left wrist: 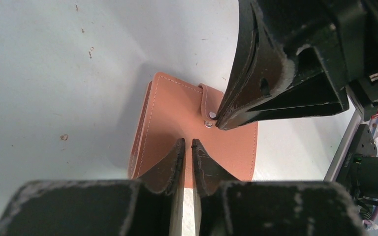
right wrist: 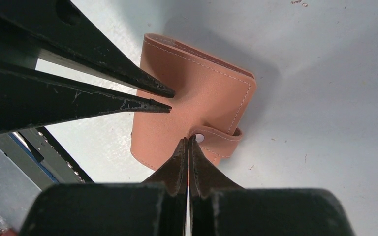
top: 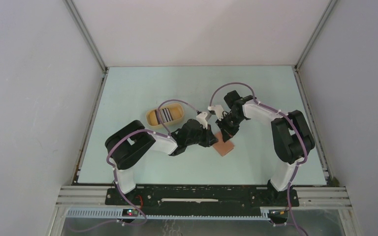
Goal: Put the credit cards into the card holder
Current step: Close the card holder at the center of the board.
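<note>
The reddish-brown card holder [top: 227, 148] lies folded shut on the table between both arms, its tab [left wrist: 206, 101] wrapped over the cover. My right gripper [right wrist: 188, 140] is shut, and its tips touch the snap stud [right wrist: 199, 138] at the tab's end. My left gripper [left wrist: 188, 143] hovers over the left part of the cover [left wrist: 174, 113], its fingers a narrow slit apart with nothing between them. The credit cards [top: 166, 114] stand on edge in a yellow tray, away from both grippers.
The yellow oval tray [top: 150, 118] sits left of and behind the holder, near the left arm's forearm. Metal frame rails [top: 86, 132] run along the table's edges, and grey walls enclose the left and right sides.
</note>
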`<state>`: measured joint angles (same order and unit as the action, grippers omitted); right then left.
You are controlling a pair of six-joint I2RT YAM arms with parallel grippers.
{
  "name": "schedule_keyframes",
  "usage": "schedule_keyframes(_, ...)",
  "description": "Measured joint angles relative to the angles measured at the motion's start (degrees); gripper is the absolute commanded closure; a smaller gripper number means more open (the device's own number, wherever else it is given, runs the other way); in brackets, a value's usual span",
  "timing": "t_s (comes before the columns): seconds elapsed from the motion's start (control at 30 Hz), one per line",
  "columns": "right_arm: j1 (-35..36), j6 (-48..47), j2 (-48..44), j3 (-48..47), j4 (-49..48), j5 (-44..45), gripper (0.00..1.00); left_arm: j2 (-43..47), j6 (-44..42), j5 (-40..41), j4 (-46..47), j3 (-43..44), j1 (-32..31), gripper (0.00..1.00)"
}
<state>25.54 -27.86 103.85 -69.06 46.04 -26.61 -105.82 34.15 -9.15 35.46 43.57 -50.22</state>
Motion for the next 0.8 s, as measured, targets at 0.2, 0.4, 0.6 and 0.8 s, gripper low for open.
schedule_keyframes(0.2, 0.2, 0.39, 0.0, -0.04, 0.09, 0.17, 1.0, 0.0, 0.33, 0.0, 0.0, -0.02, 0.04, 0.86)
schedule_keyframes(0.4, 0.22, 0.37, 0.0, -0.11, 0.26, -0.04, 1.0, 0.0, 0.33, -0.02, 0.04, -0.07, 0.04, 0.86)
schedule_keyframes(0.6, 0.22, 0.35, 0.0, -0.11, 0.35, -0.44, 1.0, 0.0, 0.33, 0.0, 0.15, -0.09, 0.02, 0.86)
schedule_keyframes(0.8, 0.22, 0.13, 0.02, -0.11, 0.37, -0.48, 1.0, 0.0, 0.33, -0.02, 0.7, -0.39, 0.02, 0.86)
